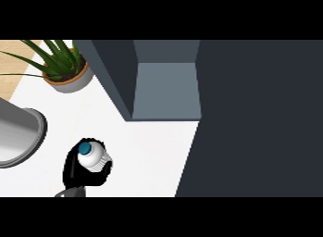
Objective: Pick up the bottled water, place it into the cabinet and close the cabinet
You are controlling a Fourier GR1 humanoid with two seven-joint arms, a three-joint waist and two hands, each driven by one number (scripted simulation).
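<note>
A black robot hand (73, 169) rises from the lower left of the frame with its fingers (102, 170) curled round a white plastic bottle of water (93, 158), seen from above so that the blue screw cap (86, 148) faces the camera. The bottle sits inside the curl of the hand, over the white kitchen surface (150, 152), at lower left of centre; whether its base touches the surface cannot be told from this steep angle. Only one hand shows, and its place at the frame's left, on a short stretch of grey forearm (71, 191), suggests it is the robot's left hand.

Above and to the right of the bottle, in the upper middle of the frame, stands a dark grey cabinet (119, 74) with its compartment open, showing a paler grey inner floor (165, 90). A broad, dark slab (266, 120), probably the cabinet's swung-open door, fills the right side of the frame from top to bottom. A spiky green plant in a round grey pot (68, 76) sits at the upper left, beside the cabinet's left wall. A large grey cylinder (10, 136) with a thick rim lies at the left edge, just left of the hand and apart from it.
</note>
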